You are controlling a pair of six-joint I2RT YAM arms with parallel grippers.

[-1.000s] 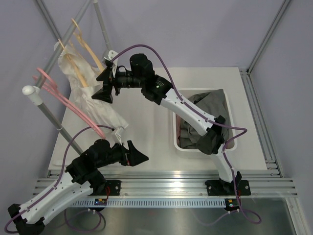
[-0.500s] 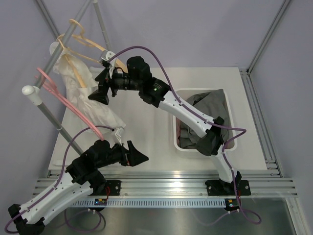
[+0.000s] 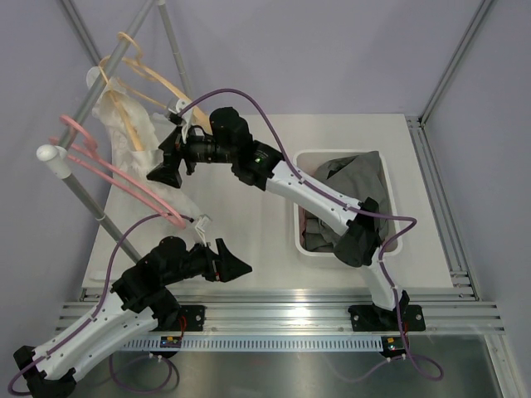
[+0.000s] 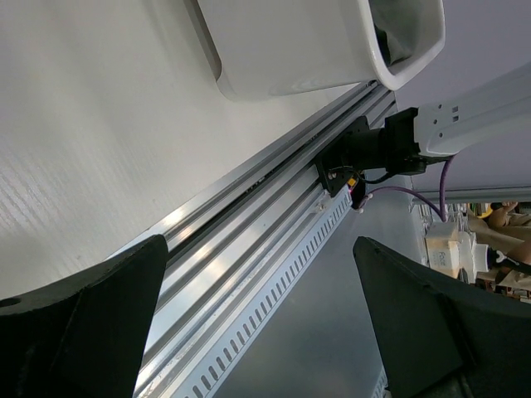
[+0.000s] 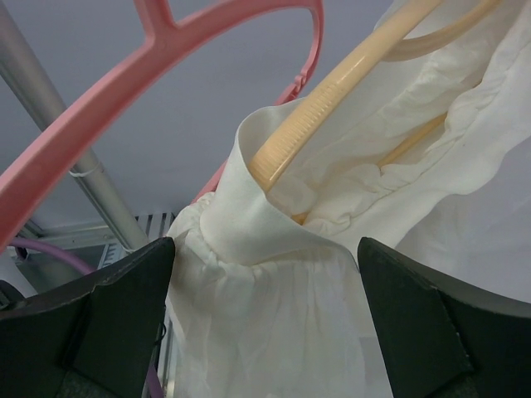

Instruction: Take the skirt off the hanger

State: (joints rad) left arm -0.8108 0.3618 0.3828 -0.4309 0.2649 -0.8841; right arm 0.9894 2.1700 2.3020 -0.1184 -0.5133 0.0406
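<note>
The right tool [image 5: 265, 332] gapes wide and empty, facing the white skirt [image 5: 274, 207]; contact cannot be judged. The skirt hangs on the cream hanger [image 5: 332, 91], whose ends are cut off. Beside that hanger is a pink hanger [image 5: 166, 37]. Well below it, the left tool [image 3: 236, 265] hovers over the bench [image 3: 257, 224], fully open and empty.

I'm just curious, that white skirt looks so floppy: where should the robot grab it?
Probably the folded waistband wrapped over the beige hanger arm's end, coming from the side where the open right end effector faces it; that thick fold is what hooks the skirt on.
</note>
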